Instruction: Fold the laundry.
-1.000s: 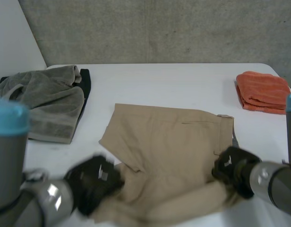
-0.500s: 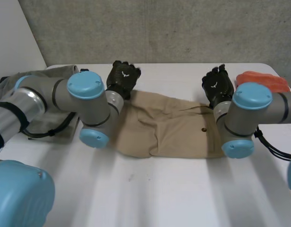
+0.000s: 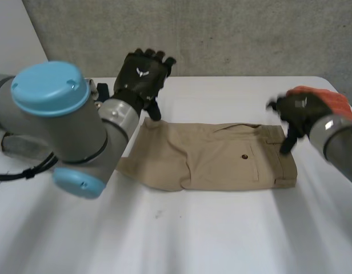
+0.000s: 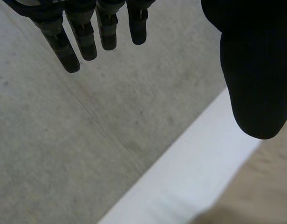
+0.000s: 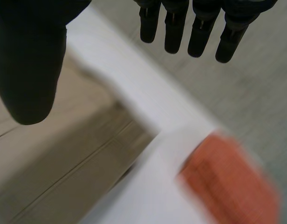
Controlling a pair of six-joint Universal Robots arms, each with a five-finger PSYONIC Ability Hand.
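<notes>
Your tan cotton shorts [image 3: 216,157] lie flat mid-table, apparently doubled once, back pocket up; I'd judge another fold remains. The folded orange towel [image 3: 336,103] sits done at the far right edge. Your left hand [image 3: 143,77] hangs spread by the shorts' far left corner, your right hand [image 3: 299,114] by the waistband end, fingers straight; both empty. Around them: grey concrete wall [image 3: 222,34], smooth white table [image 3: 193,240].
</notes>
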